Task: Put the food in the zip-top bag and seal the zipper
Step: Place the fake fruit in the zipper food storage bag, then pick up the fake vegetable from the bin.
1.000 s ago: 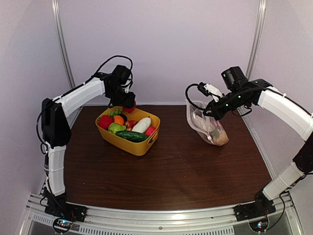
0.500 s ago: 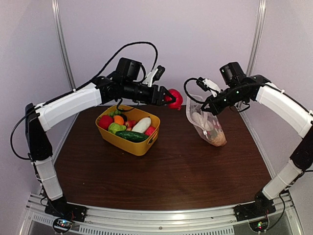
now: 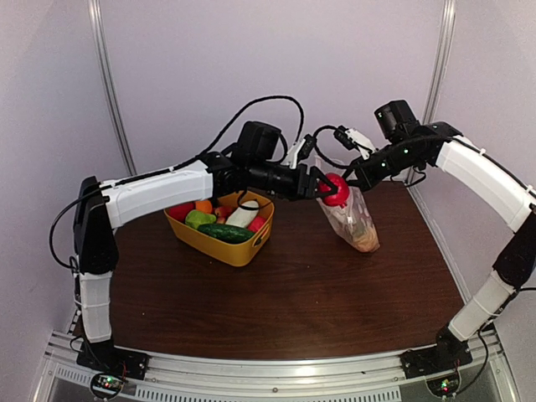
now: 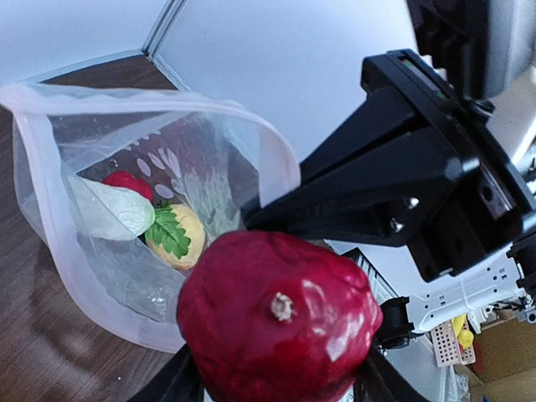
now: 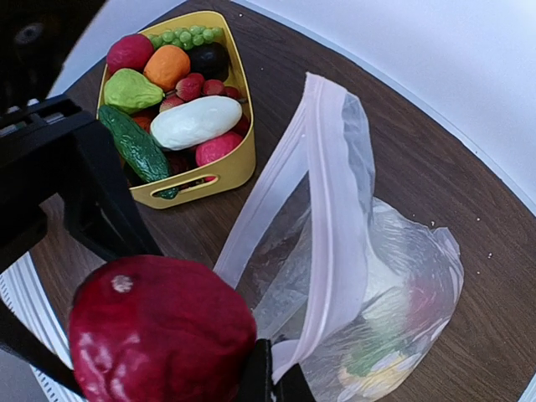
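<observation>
My left gripper (image 3: pixel 328 188) is shut on a dark red toy fruit (image 3: pixel 336 190) and holds it in the air at the open mouth of the zip-top bag (image 3: pixel 357 224). The fruit fills the lower middle of the left wrist view (image 4: pixel 280 322). My right gripper (image 3: pixel 355 177) is shut on the bag's mouth edge (image 5: pixel 280 385) and holds the bag up and open. The pale zipper (image 5: pixel 328 209) runs round the mouth. Inside the bag lie a yellow-tan piece with a green leaf (image 4: pixel 177 235), a red piece (image 4: pixel 126 183) and a white piece (image 4: pixel 105 211).
A yellow tub (image 3: pixel 224 249) stands left of the bag on the brown table (image 3: pixel 293 293). It holds a cucumber (image 5: pixel 134 144), a white piece (image 5: pixel 197 122), grapes (image 5: pixel 180 35) and red, orange and green pieces. White walls close the back and sides.
My left arm has swung right from over the tub, carrying the red fruit to the bag's mouth. My right gripper has kept hold of the bag and shifted slightly.
</observation>
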Controlling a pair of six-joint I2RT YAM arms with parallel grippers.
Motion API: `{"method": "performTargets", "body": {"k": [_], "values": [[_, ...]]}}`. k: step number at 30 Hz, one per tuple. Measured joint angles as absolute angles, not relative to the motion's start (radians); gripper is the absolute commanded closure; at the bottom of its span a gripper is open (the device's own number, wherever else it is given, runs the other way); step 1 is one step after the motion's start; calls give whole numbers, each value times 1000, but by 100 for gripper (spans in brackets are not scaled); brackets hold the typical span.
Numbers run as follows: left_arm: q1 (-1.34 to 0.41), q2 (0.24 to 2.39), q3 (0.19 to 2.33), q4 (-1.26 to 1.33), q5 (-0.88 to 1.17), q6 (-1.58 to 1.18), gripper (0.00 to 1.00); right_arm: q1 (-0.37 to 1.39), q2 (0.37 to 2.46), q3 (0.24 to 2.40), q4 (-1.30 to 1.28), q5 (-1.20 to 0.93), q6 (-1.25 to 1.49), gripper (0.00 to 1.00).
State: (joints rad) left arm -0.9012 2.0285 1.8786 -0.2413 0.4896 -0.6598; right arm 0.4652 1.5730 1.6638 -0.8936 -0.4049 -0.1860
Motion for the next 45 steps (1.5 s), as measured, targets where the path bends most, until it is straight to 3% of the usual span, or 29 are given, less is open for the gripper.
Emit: {"method": "performTargets", "body": {"k": [18,24,25,26,38,45], "values": [[-883,2127,2001,-346,362,-740,65,529,1525,1664,-940,-498,-234,100],[-877,2141,2076,-345,374,-746,23,531,1525,1664,-939,-525,-236,100],[-877,2148,2094,-344,379,-747,8,531,1525,1664,-939,-527,-236,100],[-877,2151,2103,-343,384,-744,3,531,1525,1664,-939,-527,-236,100],[-878,2123,2114,-406,377,-687,2,518,1524,1664,-939,-488,-236,100],[-879,1848,1954,-473,242,-561,2,423,1524,1664,-919,-456,-226,100]]}}
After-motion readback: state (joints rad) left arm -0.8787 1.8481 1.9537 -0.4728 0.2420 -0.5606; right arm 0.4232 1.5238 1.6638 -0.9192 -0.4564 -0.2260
